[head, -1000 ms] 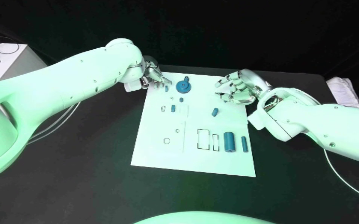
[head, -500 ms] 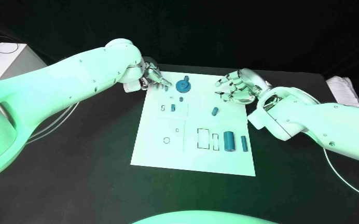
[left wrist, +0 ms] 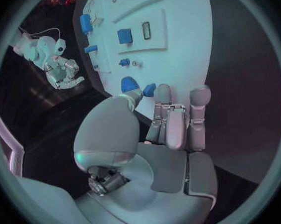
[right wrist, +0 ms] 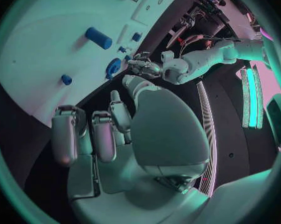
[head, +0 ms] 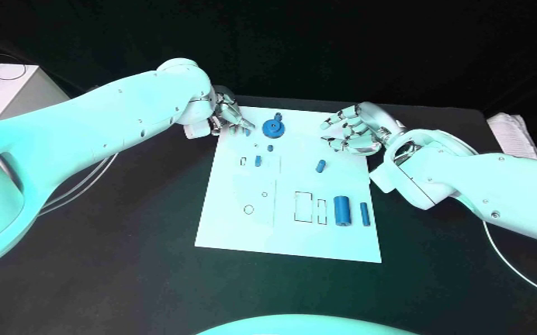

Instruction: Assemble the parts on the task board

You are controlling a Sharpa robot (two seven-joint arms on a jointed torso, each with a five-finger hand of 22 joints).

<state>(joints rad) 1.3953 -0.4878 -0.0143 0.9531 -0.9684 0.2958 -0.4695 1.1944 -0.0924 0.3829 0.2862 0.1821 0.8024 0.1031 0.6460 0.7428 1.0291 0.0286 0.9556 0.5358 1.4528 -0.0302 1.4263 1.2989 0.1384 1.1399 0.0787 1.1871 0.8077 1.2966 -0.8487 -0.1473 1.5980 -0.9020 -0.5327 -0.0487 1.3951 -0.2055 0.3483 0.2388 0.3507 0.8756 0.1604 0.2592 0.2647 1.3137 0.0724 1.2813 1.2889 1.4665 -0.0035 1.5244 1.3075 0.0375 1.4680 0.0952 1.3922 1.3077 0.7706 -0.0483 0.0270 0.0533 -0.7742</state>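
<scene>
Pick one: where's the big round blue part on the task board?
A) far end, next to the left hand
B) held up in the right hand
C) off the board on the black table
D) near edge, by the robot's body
A: the round blue part lies at the task board's far end, just beside the left hand.

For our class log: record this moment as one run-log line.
left robot hand: open, beside disc part | right robot hand: open, at task board edge

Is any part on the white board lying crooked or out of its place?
One small blue part lies tilted on bare board, right of centre, outside any outline. The two blue cylinders nearer the robot stand parallel beside the rectangular outlines. Nothing looks spilled or broken.
</scene>
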